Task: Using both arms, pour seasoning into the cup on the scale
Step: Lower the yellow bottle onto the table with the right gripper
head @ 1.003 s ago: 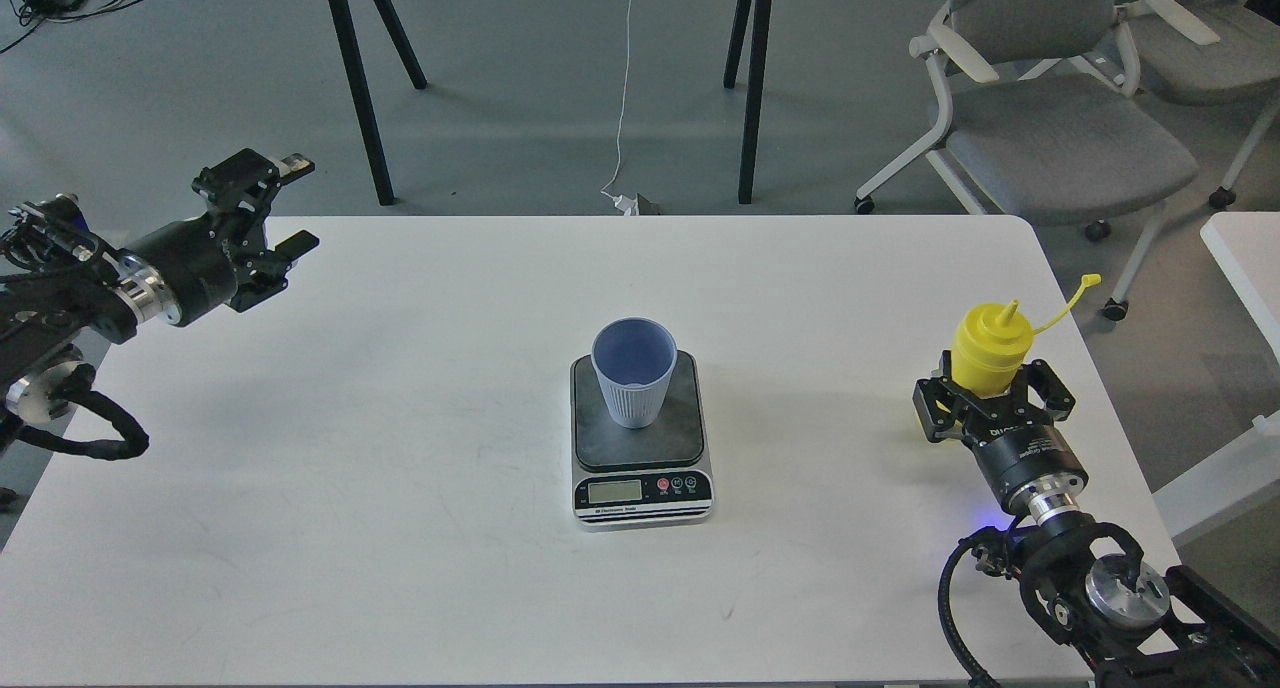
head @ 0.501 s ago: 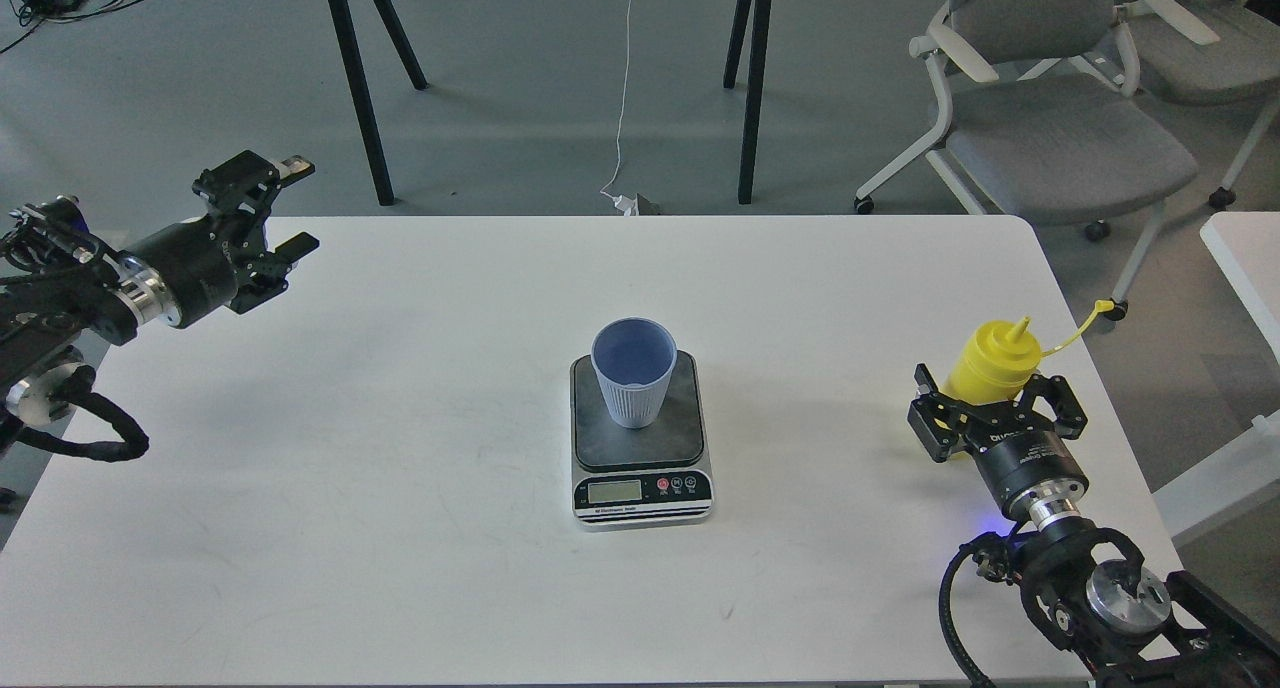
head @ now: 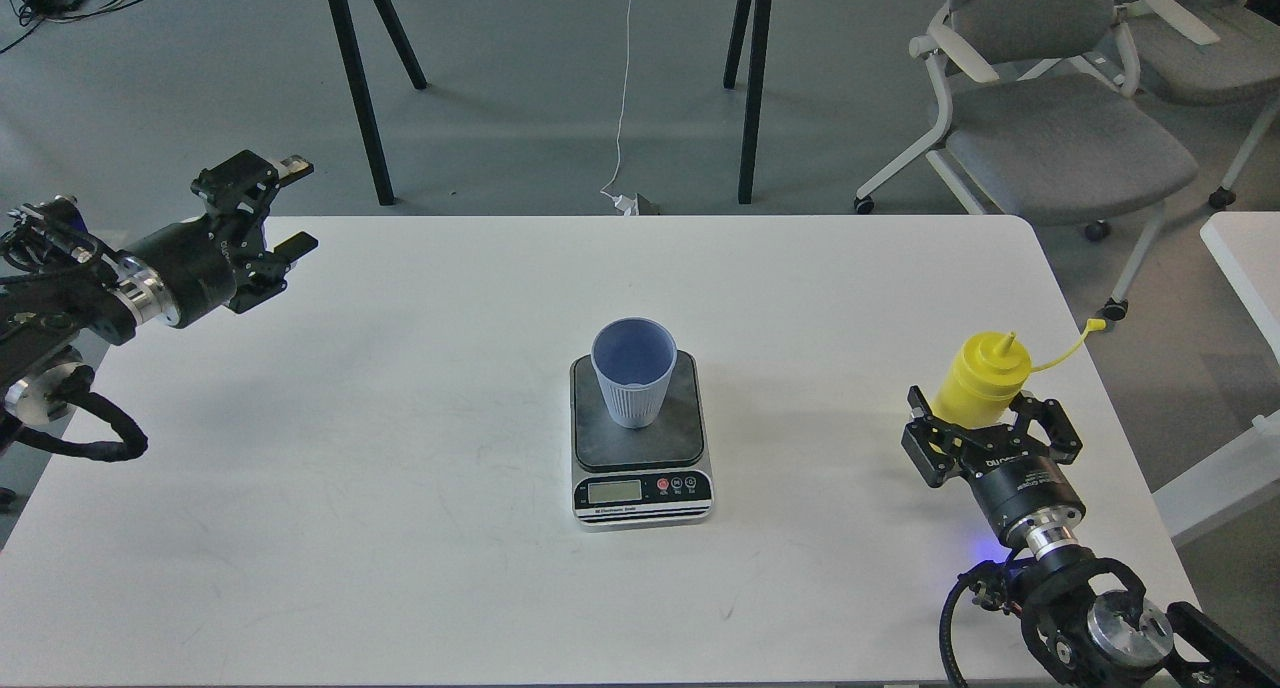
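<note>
The pale blue-grey ribbed cup (head: 633,370) stands upright on the dark platform of the scale (head: 640,456) at the table's middle. The yellow seasoning bottle (head: 982,380) is upright at the right side of the table, nozzle uncovered, its thin cap (head: 1096,323) hanging out to the right. My right gripper (head: 985,416) has its fingers on both sides of the bottle's lower part and hides the bottle's base. My left gripper (head: 288,203) is open and empty over the table's far left edge, far from the cup.
The white table (head: 400,528) ends just right of the bottle. Grey office chairs (head: 1060,138) stand beyond its far right corner, and black table legs (head: 750,88) and a white cable stand behind it. A second white table edge (head: 1245,258) shows at the right.
The right gripper and the bottle have moved together down and slightly toward me; the bottle tilted briefly and is upright again. The left arm has barely moved.
</note>
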Controlling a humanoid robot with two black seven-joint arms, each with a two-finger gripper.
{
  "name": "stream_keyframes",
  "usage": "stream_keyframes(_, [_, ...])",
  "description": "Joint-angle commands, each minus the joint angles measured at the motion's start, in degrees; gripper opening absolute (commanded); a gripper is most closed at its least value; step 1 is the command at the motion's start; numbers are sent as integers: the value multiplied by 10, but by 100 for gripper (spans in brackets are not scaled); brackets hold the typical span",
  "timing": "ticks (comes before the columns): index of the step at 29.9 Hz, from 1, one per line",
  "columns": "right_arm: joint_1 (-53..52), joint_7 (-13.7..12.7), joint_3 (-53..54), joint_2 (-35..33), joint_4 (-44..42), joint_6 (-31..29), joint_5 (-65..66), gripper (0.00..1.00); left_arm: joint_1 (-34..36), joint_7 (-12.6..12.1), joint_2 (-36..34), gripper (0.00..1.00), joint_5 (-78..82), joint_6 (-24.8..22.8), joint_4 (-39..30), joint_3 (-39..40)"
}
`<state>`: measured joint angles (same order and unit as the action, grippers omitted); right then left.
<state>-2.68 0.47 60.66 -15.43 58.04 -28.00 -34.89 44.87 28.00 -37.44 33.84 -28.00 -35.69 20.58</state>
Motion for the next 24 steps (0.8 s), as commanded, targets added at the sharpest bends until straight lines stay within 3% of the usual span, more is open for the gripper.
stream_keyframes(1, [24, 1, 5, -3, 22, 0, 0, 99, 0, 0, 0, 100, 0, 0, 0, 1])
stream_keyframes(24, [126, 2, 29, -49, 98, 0, 1, 99, 0, 0, 1, 100, 0, 0, 0, 0])
